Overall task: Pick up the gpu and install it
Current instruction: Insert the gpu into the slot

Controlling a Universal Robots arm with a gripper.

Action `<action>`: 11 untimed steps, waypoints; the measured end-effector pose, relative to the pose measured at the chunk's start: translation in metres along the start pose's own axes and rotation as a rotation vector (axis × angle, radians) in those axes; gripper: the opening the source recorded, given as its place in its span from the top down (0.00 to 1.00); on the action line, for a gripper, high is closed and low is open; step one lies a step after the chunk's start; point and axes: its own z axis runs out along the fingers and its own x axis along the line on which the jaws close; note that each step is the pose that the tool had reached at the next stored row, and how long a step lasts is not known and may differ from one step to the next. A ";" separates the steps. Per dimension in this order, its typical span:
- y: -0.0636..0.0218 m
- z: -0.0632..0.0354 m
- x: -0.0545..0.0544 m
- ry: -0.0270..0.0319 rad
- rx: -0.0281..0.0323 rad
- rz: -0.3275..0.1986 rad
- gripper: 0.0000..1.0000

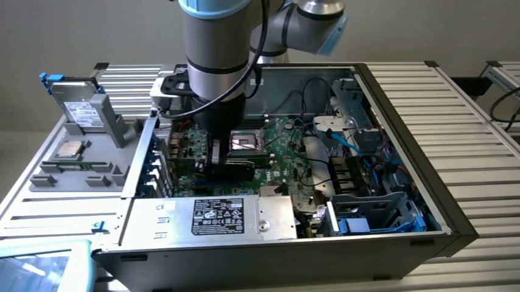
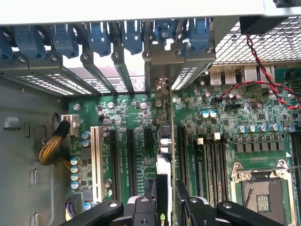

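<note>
In the wrist view the gpu [image 2: 164, 146] is seen edge-on, a thin green card with a black block, standing upright over the green motherboard [image 2: 225, 117] between two black expansion slots. Its silver bracket [image 2: 162, 70] reaches the case's rear slot openings under the blue clips [image 2: 99, 37]. My gripper [image 2: 164, 197] is shut on the card's near end, one black finger [image 2: 149, 190] on each side. Whether the card is seated in a slot I cannot tell. In the exterior view my gripper [image 1: 214, 155] is down inside the open case over the motherboard [image 1: 281, 155].
A white slot [image 2: 97, 160] and black slots [image 2: 131, 160] lie beside the card. The CPU socket [image 2: 261, 193] is close by. Red and black wires [image 2: 263, 80] cross the board. A silver labelled drive [image 1: 81, 112] stands outside the case, and the power supply [image 1: 215, 216] lines its front.
</note>
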 end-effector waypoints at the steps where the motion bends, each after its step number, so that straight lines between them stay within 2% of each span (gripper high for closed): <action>1: 0.0000 0.0000 0.000 0.0014 0.0001 0.000 0.73; 3: 0.0002 0.0002 -0.001 0.0038 0.0003 0.000 0.73; 5: 0.0002 0.0003 -0.002 0.0093 0.0008 0.001 0.73; 8: 0.0005 0.0004 -0.006 0.0236 0.0029 0.001 0.73; 9: 0.0006 0.0004 -0.007 0.0255 0.0035 0.002 0.73; 11: 0.0006 0.0004 -0.007 0.0254 0.0036 0.002 0.73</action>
